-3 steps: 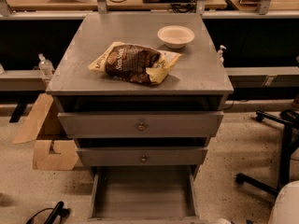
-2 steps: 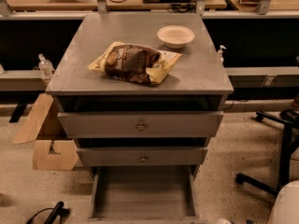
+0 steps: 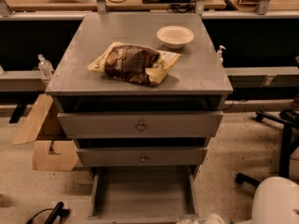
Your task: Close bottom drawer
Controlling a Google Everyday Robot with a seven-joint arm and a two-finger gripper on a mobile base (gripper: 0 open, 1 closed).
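Locate grey bench (image 3: 93, 55) at centre frame, with three drawers under its top. Find bottom drawer (image 3: 142, 190) at floor level, pulled out toward the camera, with plain tray interior exposed and front edge at the lower frame border. Note top drawer (image 3: 103, 124) and middle drawer (image 3: 107, 157) above it, each with a round centre knob. Note white rounded body (image 3: 275, 202) at lower right and cardboard (image 3: 42, 129) leaning at the bench's left. Identify chip bag (image 3: 133, 63) lying on the bench top, with bowl (image 3: 174, 35) near it, apart, toward the rear right. Find gripper (image 3: 205, 218) at the bottom edge, just beside the bottom drawer's front right corner; open or closed condition: cannot tell.
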